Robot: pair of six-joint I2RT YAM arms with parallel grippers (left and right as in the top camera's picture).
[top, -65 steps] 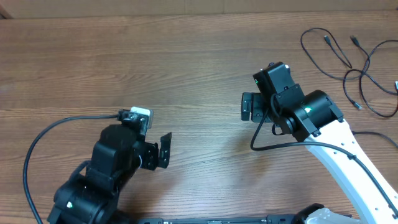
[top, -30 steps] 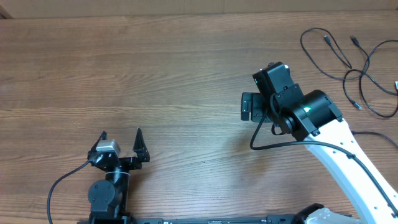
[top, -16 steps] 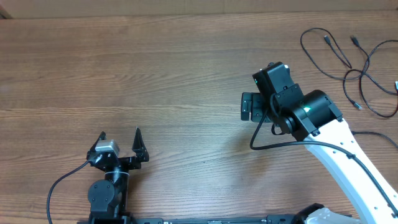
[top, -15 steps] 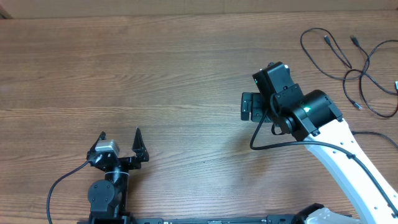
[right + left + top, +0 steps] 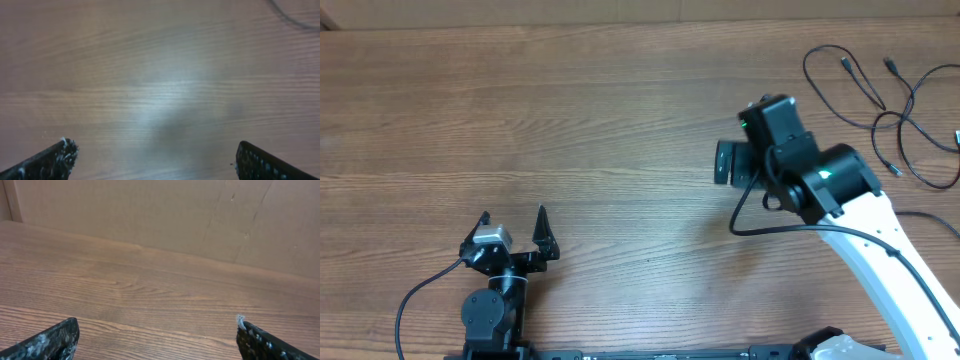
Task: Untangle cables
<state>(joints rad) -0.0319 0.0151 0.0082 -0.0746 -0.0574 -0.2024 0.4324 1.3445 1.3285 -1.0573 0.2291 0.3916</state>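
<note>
The cables point(image 5: 846, 64) are thin black cords with small plug ends, lying in loose crossing strands at the far right of the wooden table point(image 5: 620, 120); one plug end point(image 5: 895, 169) lies nearer the right edge. My right gripper point(image 5: 729, 162) hovers left of them, apart from them, open and empty. In the blurred right wrist view the gripper point(image 5: 155, 150) has only bare wood between its fingers, with a short stretch of cable point(image 5: 287, 16) at the top right. My left gripper point(image 5: 513, 226) stands open and empty near the front left; in its wrist view point(image 5: 157, 330) only wood lies between the fingers.
A thicker black wire point(image 5: 760, 225) loops off the right arm, and another point(image 5: 420, 290) curls from the left arm's base. A brown cardboard wall point(image 5: 165, 215) rises behind the table's far edge.
The left arm drew back to the front edge a couple of seconds ago and has stayed still since. The right arm has just shifted slightly right, toward the cables.
</note>
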